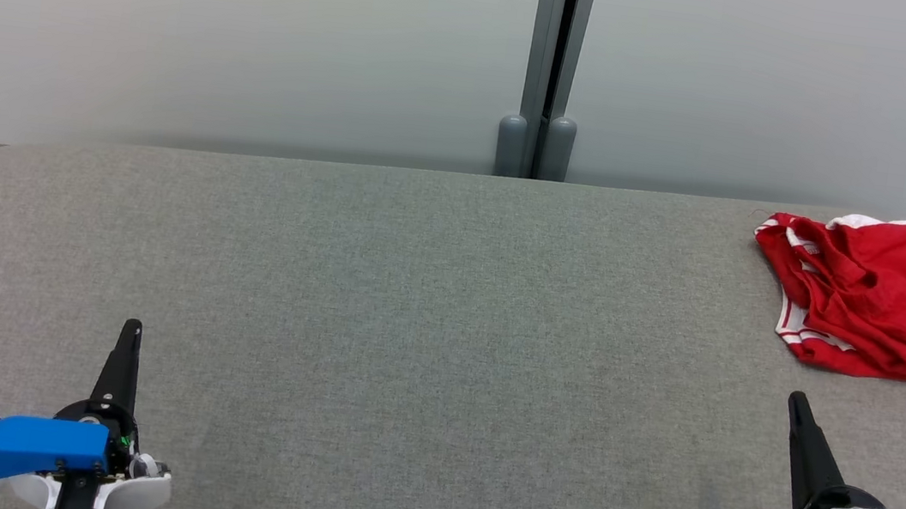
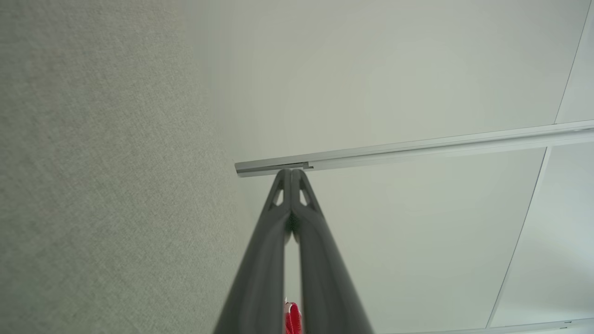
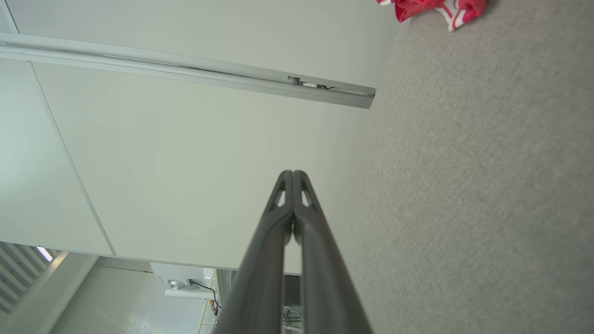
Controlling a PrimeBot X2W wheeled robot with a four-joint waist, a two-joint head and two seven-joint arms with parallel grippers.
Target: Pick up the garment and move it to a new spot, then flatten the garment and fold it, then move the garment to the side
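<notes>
Nearest to us, our left gripper sits over the near part of the grey fabric-covered table, far to the left of the garment and nearer to us than it. Its two dark fingers are pressed together into a single point and hold nothing. Our right gripper sits just on the near side of the garment, apart from it, with a strip of bare tabletop between its tip and the garment's near hem. Its fingers are likewise closed tight and empty. In both wrist views we see the fingers meeting at their tips.

The garment is red with white striped trim, crumpled in a loose heap at the far right corner of the table. Its far side lies right along the table's far edge. Its right side runs out of the head view, so we cannot tell how it sits against the table's right edge.

To the left of the garment a broad open stretch of tabletop runs all the way to the rounded far left corner.

Beyond the garment, the straight far edge meets pale wall panels. A grey post stands behind that edge, well to the garment's left.
</notes>
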